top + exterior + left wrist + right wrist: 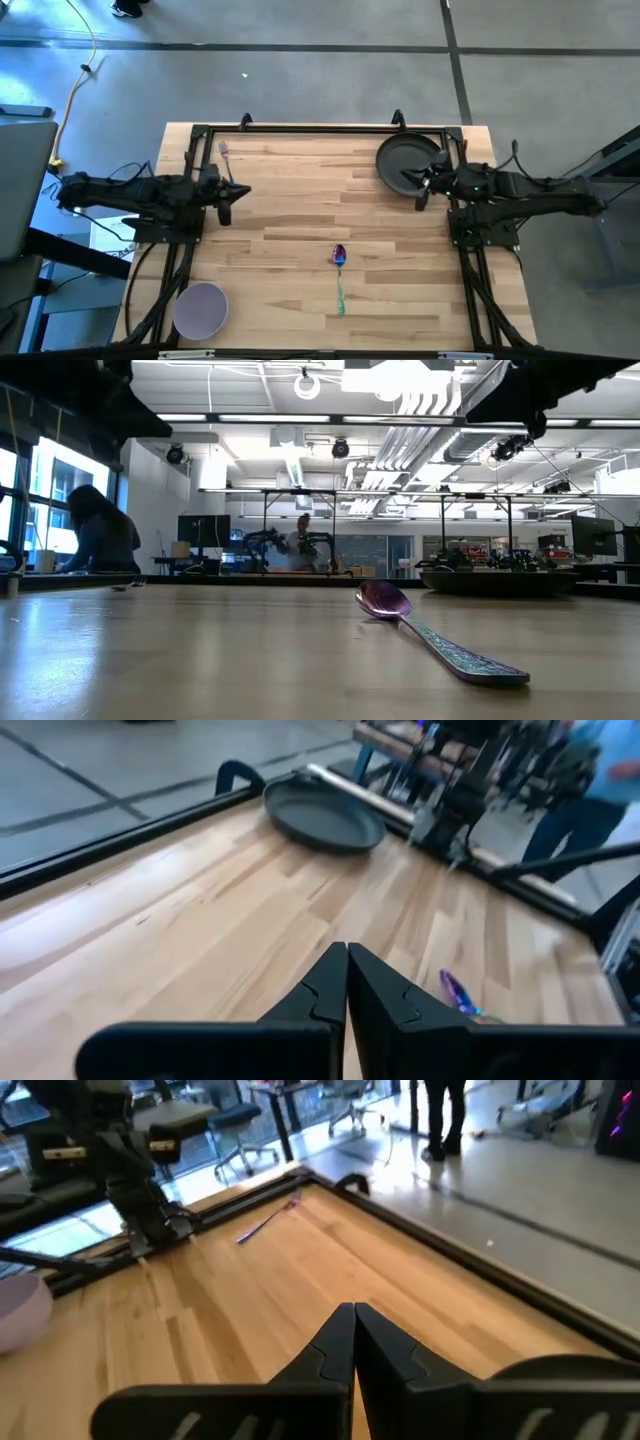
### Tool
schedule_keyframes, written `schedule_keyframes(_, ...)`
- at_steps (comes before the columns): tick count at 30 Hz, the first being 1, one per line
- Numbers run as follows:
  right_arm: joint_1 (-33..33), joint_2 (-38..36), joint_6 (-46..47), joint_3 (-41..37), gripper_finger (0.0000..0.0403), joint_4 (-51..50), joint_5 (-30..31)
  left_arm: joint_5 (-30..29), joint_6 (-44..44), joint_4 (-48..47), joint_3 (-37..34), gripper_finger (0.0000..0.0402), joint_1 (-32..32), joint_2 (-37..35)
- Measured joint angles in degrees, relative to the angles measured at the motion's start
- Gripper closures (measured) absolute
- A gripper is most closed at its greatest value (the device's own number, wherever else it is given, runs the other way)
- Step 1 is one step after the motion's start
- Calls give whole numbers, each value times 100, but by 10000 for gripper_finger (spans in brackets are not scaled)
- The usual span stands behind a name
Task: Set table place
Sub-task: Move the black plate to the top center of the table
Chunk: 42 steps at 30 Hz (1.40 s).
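The dark grey round plate [407, 160] lies flat at the table's far right; it also shows in the left wrist view [322, 814] and the low view [500, 581]. The lavender bowl [201, 309] stands at the near left corner. The purple-headed, teal-handled spoon [340, 275] lies flat near the table's middle, toward the near edge, and shows in the low view [430, 632]. The small purple-handled fork [225, 152] lies at the far left and shows in the right wrist view [268, 1222]. My left gripper [347, 982] is shut and empty at the left side. My right gripper [353, 1342] is shut and empty, high over the plate's near edge.
A black metal rail frame [320, 128] edges the light wood table. The arm bases stand at the left [165, 210] and right [480, 215] edges. A person sits in the room beyond the table [95, 535].
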Motion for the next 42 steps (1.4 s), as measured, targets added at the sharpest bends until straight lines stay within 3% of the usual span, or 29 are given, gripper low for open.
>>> schedule_keyframes(12,0,734,862,55,395,94,-395,28,-13,-104,311,399,0,781)
schedule_keyframes(21,2,882,568,55,331,536,-566,184,-334,-81,311,399,-1,845)
schedule_keyframes(25,9,882,408,55,320,478,-598,179,-348,13,309,400,1,847)
schedule_keyframes(29,11,893,376,55,320,-13,-614,162,-278,176,317,401,-1,856)
schedule_keyframes(35,-234,1177,1073,357,320,-1197,-651,153,-233,-10,607,401,-1,1113)
schedule_keyframes(38,-449,1682,1213,842,320,-2183,-713,93,-52,-22,768,401,1,1317)
schedule_keyframes(42,-922,2703,1576,1616,320,-3300,-1284,75,-13,-49,977,401,-1,1611)
